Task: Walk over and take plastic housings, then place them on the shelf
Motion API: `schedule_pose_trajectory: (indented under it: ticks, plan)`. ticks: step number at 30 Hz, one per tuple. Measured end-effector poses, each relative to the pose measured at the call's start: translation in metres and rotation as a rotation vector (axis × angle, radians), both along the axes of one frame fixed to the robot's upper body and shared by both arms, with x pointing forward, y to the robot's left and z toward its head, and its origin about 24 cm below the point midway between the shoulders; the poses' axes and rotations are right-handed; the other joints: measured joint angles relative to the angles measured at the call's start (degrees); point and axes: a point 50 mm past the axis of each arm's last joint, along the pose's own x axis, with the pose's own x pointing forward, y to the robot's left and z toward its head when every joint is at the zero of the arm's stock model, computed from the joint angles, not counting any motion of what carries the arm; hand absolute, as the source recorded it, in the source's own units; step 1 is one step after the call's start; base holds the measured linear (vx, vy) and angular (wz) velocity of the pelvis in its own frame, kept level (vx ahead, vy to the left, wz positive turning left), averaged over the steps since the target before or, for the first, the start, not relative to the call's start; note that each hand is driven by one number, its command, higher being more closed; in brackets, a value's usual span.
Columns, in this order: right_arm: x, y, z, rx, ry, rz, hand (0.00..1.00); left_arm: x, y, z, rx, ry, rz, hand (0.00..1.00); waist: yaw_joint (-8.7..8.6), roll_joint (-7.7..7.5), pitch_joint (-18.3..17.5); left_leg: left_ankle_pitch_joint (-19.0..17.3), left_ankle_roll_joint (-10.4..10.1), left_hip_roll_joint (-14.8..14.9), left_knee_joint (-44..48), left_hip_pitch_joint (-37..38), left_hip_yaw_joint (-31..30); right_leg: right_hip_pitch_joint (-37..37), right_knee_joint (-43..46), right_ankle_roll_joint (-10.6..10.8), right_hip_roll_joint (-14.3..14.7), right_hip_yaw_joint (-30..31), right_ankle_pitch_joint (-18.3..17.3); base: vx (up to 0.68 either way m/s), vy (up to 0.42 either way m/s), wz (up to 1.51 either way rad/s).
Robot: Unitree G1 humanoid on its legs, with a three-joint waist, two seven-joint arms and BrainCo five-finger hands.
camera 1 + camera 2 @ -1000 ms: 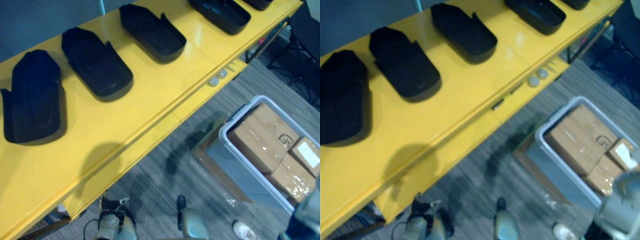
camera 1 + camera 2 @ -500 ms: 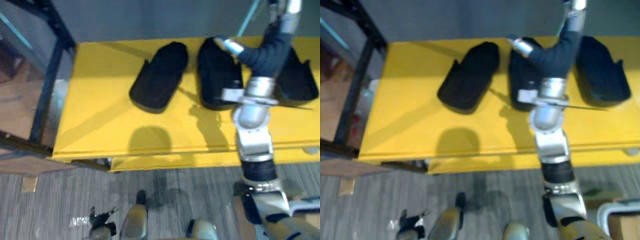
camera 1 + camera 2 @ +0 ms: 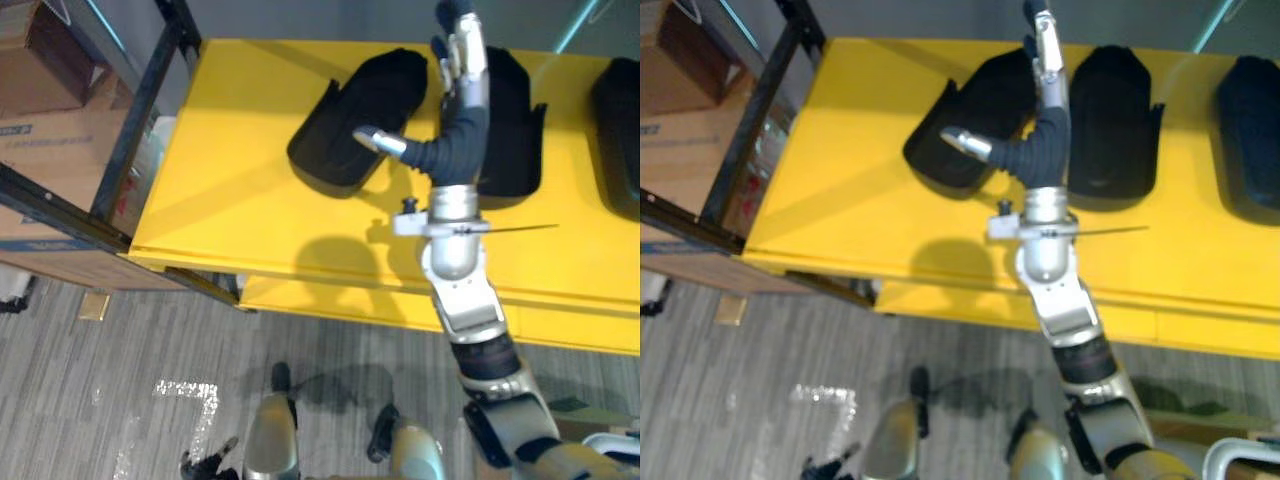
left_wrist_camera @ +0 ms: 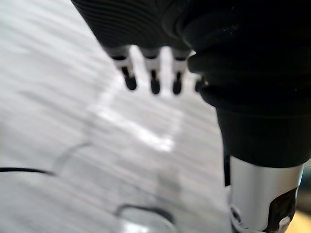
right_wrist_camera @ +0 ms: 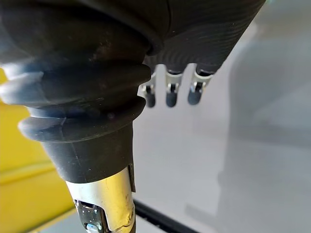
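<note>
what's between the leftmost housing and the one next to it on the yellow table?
Right hand, open, over the yellow table strip between leftmost housing and middle housing; its thumb overlaps the leftmost one. Clear in both eye views.

rightmost housing [image 3: 622,130] cropped, cardboard boxes [image 3: 45,60] cropped

- Yellow shelf [image 3: 840,180] carries three black housings in a row: left housing [image 3: 975,105], middle housing [image 3: 1110,120], right housing [image 3: 1250,140].
- Right robot hand [image 3: 1043,110] extends between left and middle housings, fingers straight, thumb [image 3: 965,143] over left housing.
- Cardboard boxes [image 3: 670,60] stand past the shelf's left end.
</note>
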Motion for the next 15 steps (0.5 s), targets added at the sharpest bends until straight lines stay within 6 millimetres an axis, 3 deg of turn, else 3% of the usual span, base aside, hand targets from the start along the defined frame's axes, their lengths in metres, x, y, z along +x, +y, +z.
schedule_pose_trajectory:
  ticks: [6, 11, 15]
  plan:
    - [-0.01, 0.002, -0.006, 0.009, -0.005, 0.007, 0.0, 0.047, 0.004, 0.02, 0.051, -0.125, -0.113, 0.0, -1.24, -1.13, 2.0, -3.69, 1.33, 2.17, 5.58, -0.95, 4.64, -1.2, -4.55, 0.89, 2.21, 6.13, 4.32, -0.08, 0.101, -0.52]
    - [-0.017, 0.009, -0.016, -0.072, 0.004, 0.033, 0.0, 0.059, -0.003, 0.023, 0.059, -0.142, -0.211, 0.0, -2.39, -1.56, 2.16, -4.86, 1.79, 3.62, 7.35, -1.82, 8.32, -2.77, -7.73, 1.32, 3.76, 10.14, 7.66, -0.02, 0.05, -0.45]
    - [-0.018, 0.019, -0.019, -0.263, -0.019, 0.097, 0.0, 0.068, -0.013, 0.025, 0.054, -0.151, -0.312, 0.0, -3.51, -2.13, 2.49, -5.09, 1.81, 4.29, 8.01, -2.19, 9.6, -4.22, -7.7, 1.11, 4.44, 11.87, 8.37, 0.0, 0.0, -0.24]
